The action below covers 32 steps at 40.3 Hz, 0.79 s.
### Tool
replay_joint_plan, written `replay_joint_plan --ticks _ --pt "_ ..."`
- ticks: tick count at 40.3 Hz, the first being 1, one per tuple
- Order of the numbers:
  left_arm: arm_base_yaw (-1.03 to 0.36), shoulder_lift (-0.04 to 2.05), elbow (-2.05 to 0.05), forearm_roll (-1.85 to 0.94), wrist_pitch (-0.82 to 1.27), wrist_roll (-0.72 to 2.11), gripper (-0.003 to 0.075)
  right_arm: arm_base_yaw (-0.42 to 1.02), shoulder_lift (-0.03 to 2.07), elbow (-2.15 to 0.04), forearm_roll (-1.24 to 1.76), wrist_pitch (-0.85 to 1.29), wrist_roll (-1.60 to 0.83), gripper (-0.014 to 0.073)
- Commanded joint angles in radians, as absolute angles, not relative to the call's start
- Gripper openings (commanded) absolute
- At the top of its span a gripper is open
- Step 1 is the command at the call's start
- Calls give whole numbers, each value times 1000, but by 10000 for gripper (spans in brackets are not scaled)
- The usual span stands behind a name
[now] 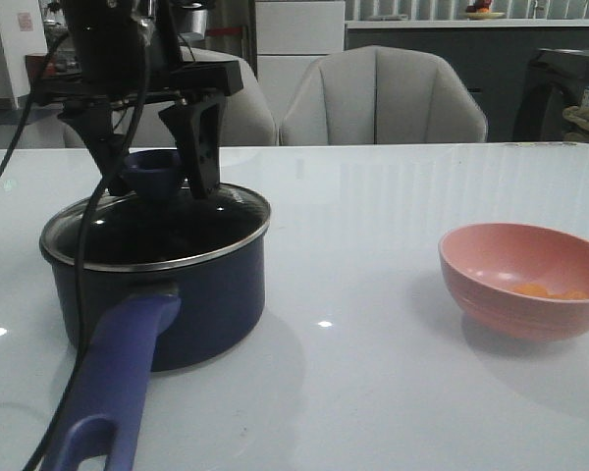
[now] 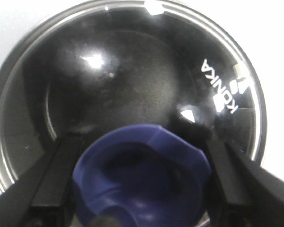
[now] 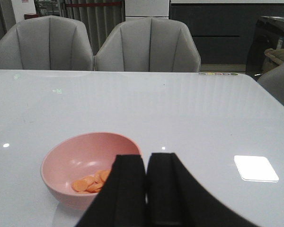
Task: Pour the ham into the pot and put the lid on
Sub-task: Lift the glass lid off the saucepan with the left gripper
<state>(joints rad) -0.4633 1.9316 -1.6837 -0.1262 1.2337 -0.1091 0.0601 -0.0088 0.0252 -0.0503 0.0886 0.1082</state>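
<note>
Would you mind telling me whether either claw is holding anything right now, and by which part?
The left claw grips the lid by its knob. The right claw is shut, empty.

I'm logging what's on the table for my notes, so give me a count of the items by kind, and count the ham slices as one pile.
Pot: 1
Lid, sitting on the pot: 1
Pink bowl: 1
Pile of ham, in the bowl: 1
Total: 4
</note>
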Motion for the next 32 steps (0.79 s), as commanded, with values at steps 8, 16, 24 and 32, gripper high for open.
replay_joint_plan --ticks 8,16,24,32 --pt "-467 1896 -1702 -135 1244 -121 227 59 -29 36 -61 13 108 154" --pt "-467 1896 -1746 -123 1247 -121 227 59 -29 36 -61 13 108 154" --pt "-467 1894 -1813 -121 1257 -121 227 59 -29 36 -61 13 108 154" --pt "-467 1892 -1825 -117 1257 -121 227 59 -29 36 -61 13 108 154"
